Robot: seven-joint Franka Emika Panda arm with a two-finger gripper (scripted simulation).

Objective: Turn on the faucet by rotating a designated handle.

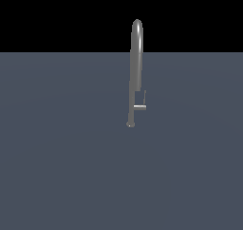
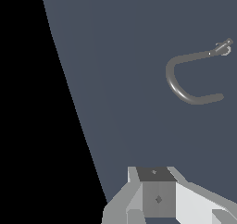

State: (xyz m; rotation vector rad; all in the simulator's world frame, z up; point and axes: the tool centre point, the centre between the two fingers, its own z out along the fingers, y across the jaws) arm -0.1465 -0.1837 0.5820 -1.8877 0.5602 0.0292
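The faucet (image 1: 136,67) is a tall slim grey gooseneck tube standing upright on a small round foot, in the middle of the exterior view. Its handle (image 1: 141,107) is a short horizontal stub low on the tube, sticking toward the exterior view's right, with a thin upright rod at its end. The wrist view looks down on the faucet (image 2: 185,96), whose arch appears as a hook, with the handle (image 2: 223,46) by the foot. My gripper (image 2: 176,218) shows only at the picture's edge, far from the faucet, fingers closed and empty. The arm is absent from the exterior view.
The faucet stands on a flat blue-grey surface (image 1: 71,153) that fills the lower part of the exterior view. Black background lies beyond its far edge and along one side in the wrist view.
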